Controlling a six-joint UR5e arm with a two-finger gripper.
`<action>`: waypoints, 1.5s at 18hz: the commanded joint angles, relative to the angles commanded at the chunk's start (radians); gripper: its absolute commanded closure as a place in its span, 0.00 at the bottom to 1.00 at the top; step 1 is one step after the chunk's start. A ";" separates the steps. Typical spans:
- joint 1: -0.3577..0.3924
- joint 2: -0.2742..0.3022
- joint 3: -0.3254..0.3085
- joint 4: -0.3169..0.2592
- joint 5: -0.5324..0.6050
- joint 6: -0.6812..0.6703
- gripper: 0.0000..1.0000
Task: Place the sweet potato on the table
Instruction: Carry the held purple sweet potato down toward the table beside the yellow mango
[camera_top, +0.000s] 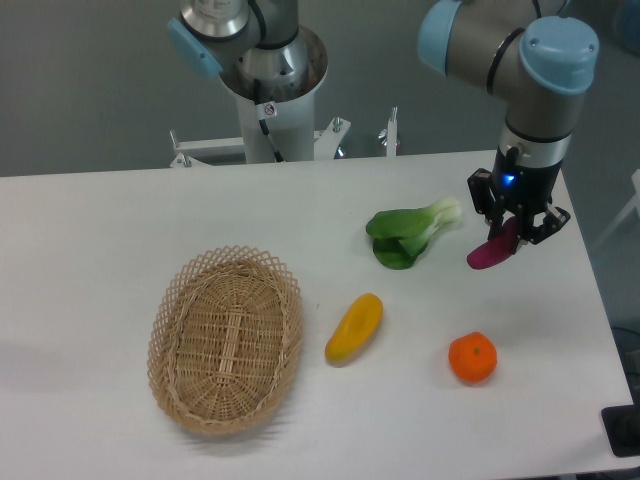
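Observation:
The magenta-purple sweet potato (491, 250) hangs tilted between the fingers of my gripper (515, 230) at the right side of the white table (100, 230). The gripper is shut on the upper end of the tuber; its lower end points down-left. I cannot tell whether that tip touches the surface.
A green leafy vegetable (410, 233) lies just left of the gripper. A round orange (472, 357) sits in front of it, a yellow oblong fruit (354, 328) at centre, and an oval wicker basket (227, 338) at front left. The table's right edge is near the gripper.

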 joint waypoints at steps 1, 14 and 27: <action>0.000 0.000 0.000 0.000 0.002 -0.002 0.91; -0.021 -0.002 -0.017 0.057 -0.002 -0.210 0.91; -0.227 -0.173 -0.055 0.354 0.038 -0.756 0.89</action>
